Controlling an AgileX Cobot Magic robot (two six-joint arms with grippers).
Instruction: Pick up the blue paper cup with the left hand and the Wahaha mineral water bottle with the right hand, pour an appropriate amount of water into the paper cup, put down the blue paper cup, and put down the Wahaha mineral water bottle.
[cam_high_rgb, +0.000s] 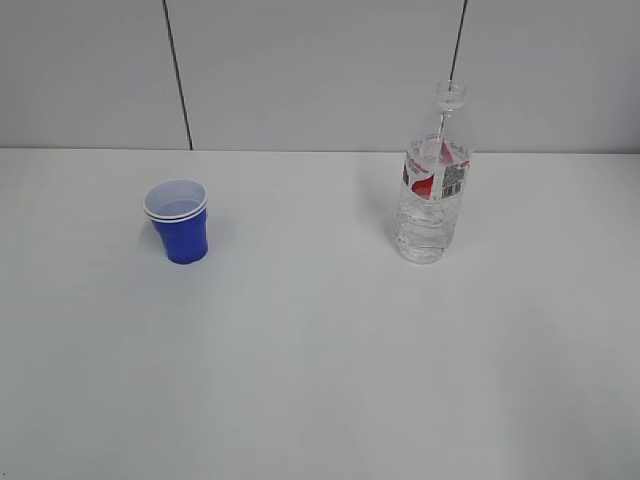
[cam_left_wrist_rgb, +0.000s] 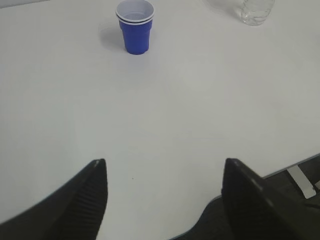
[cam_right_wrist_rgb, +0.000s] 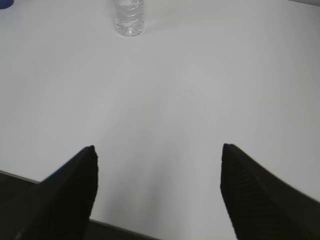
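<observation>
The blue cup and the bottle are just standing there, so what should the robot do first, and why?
Probably reach both arms forward. The blue paper cup and the Wahaha mineral water bottle stand upright and untouched on the white table. The left gripper and the right gripper are open, empty and far from them, so neither can grasp yet.

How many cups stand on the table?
1 visible: a small blue paper cup with a white inside, upright on the left of the white table. Its doubled rim may hide a second nested cup.
</observation>
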